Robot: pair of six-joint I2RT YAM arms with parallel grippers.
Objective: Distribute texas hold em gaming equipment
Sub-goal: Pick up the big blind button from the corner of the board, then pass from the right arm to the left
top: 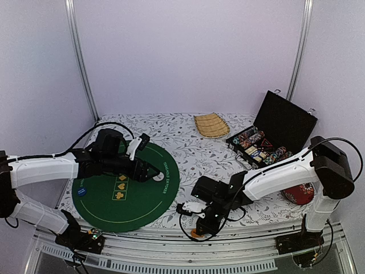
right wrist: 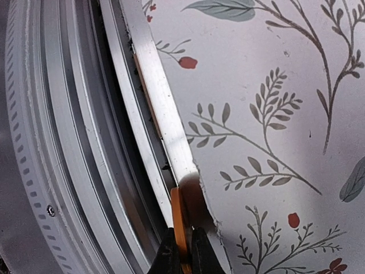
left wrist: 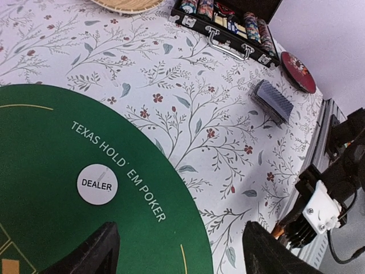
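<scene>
My right gripper (top: 197, 228) hangs at the table's near edge, shut on an orange token (right wrist: 178, 220) that stands edge-on between its fingertips (right wrist: 181, 257) beside the metal rail. Over the round green poker mat (top: 122, 202) my left gripper (left wrist: 179, 257) stands open, nothing between its fingers. A white DEALER button (left wrist: 97, 184) lies on the mat just ahead of it. One blue token (top: 82, 192) sits at the mat's left edge. A deck of blue-backed cards (left wrist: 272, 101) lies on the floral cloth. An open black case (top: 259, 147) holds rows of chips.
A tan woven tray (top: 211, 124) sits at the back centre. A red patterned cushion (top: 299, 193) lies by the right arm's base. The aluminium table rail (right wrist: 154, 85) runs right beside the right gripper. The case's raised lid (top: 288, 120) stands at the back right.
</scene>
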